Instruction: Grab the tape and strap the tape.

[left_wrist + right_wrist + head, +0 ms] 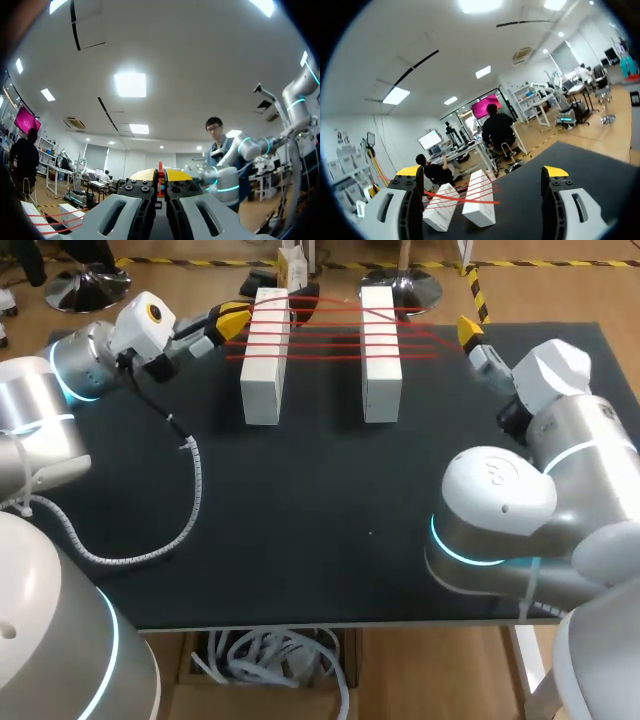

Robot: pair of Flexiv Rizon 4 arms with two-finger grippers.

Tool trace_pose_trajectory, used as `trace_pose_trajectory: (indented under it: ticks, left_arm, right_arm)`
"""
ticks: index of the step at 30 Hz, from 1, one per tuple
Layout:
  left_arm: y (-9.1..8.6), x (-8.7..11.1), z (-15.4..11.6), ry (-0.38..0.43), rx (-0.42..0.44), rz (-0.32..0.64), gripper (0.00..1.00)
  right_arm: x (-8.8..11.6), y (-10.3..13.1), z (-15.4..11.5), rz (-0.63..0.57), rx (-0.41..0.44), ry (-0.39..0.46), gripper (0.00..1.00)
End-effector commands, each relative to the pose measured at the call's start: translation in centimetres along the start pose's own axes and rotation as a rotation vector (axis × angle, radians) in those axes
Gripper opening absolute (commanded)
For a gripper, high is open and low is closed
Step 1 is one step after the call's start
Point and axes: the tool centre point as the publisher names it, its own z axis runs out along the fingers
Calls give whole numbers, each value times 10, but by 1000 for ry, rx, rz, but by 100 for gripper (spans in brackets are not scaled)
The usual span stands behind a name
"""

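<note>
Pinching red tape tight w/ L gripper, just beside L white block. Strung in several lines across to R white block on blk table. Holding R gripper spread wide, near tape's R ends.

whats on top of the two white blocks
Several strands of red tape cross the tops of both white blocks, spanning the gap between them. Whether the tape also runs beneath the blocks is hidden.
</note>
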Motion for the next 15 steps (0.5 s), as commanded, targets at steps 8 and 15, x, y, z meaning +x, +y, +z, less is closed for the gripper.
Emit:
trace_pose_trajectory:
  ticks: [8,15]
  left_arm:
    - [1,-1,-1,2,2,1,0]
    - [1,-1,-1,2,2,1,0]
  right_arm:
    - [9,-8,-8,135,23,76,100]
    - [11,-7,-8,75,15,112,100]
